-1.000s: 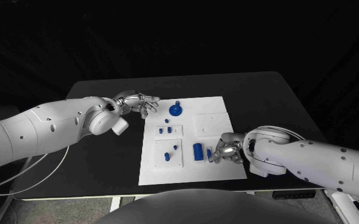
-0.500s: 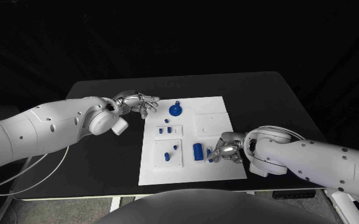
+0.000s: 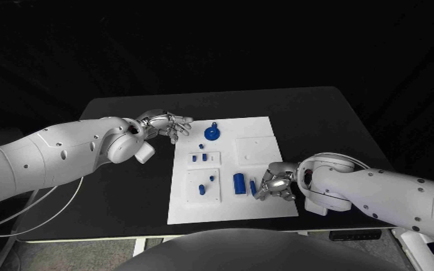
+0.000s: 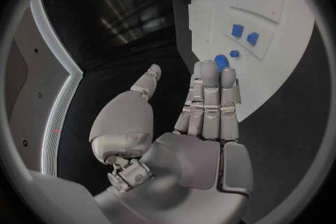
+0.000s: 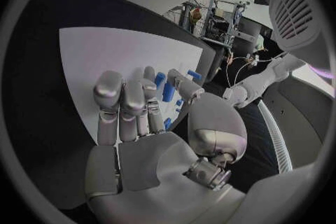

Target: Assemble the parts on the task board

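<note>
Against the frame 1 s ago, we find the right hand (image 3: 272,186) shifted slightly nearer along the task board (image 3: 253,139), fingers just right of the slim blue part (image 3: 253,187) beside the block (image 3: 239,182). The left hand (image 3: 166,124) hovers empty, fingers apart, above the counter (image 3: 335,120).

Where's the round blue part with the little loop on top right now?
In the head view, the round blue part sits near the white task board's far edge, just beside the left hand's fingertips.

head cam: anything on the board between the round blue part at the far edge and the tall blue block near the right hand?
Yes: in the head view, two small blue pieces sit on the task board between the round part and the block.
</note>
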Controlling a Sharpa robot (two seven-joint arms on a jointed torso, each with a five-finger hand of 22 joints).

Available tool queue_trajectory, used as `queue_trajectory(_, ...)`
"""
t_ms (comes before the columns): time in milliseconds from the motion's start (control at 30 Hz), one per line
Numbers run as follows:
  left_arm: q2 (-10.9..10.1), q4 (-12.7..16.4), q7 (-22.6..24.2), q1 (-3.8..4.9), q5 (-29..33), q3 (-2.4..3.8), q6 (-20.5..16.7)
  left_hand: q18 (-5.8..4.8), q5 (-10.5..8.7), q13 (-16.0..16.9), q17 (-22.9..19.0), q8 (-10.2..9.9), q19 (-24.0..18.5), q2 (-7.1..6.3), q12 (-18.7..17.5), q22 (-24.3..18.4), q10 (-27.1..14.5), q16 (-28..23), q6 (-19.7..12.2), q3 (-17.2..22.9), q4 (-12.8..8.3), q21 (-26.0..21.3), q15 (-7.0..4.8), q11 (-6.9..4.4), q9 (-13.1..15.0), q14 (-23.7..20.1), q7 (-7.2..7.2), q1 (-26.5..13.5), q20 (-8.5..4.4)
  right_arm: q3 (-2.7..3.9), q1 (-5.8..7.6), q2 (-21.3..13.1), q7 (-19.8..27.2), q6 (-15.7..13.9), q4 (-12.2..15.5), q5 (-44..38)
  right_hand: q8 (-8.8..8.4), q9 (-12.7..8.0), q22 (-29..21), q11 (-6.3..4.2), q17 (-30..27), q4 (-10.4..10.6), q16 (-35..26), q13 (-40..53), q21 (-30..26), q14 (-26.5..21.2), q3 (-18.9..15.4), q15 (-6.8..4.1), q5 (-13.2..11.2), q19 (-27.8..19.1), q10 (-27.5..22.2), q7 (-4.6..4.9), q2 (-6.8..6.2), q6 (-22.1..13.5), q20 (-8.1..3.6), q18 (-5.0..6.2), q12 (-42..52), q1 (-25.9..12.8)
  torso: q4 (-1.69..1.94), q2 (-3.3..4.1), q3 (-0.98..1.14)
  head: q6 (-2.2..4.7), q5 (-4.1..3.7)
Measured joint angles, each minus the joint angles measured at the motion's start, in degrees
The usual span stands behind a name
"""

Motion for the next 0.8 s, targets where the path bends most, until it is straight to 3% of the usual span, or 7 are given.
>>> queue_trajectory(533, 0.0, 0.0, 0.0, 0.0, -0.1, 0.0, 0.1, 0.0, 0.0, 0.0, 0.0, 0.0, -0.1, 0.0, 0.0, 0.0, 0.0, 0.0, 0.0, 0.0, 0.0, 0.0, 0.0, -0.03, 0.0, 0.0, 0.0, 0.0, 0.08, 0.01, 0.0, 0.6, -0.1, 1.2, -0.8, -0.1, 0.0, -0.1, -0.1, 0.0, 0.0, -0.3, 0.0, 0.0, 0.0, 0.0, 0.0, 0.0, 0.0, -0.1, 0.0, 0.2, 1.45, 0.2, 0.29, 0.01, 0.0, 1.0, 0.04, 0.02, -0.02, 0.0, -0.04)
queue_trajectory(800, 0.1, 0.0, 0.0, 0.0, -0.1, 0.0, 0.1, 0.0, 0.0, 0.0, 0.0, 0.0, -0.1, 0.0, 0.0, 0.0, 0.0, 0.0, 0.0, 0.0, 0.0, 0.0, 0.0, -0.04, -0.1, 0.0, 0.0, 0.0, 0.08, 0.01, 0.0, 1.3, -2.0, 0.2, -1.5, -0.4, 0.0, -0.2, -0.1, 0.0, 0.2, 0.8, 0.0, 0.0, 0.0, 0.0, 0.6, 0.01, 0.0, -0.1, 0.0, 0.19, 2.29, 0.2, 0.29, 0.0, 0.0, 0.9, 0.04, 0.02, -0.03, 0.0, -0.08)
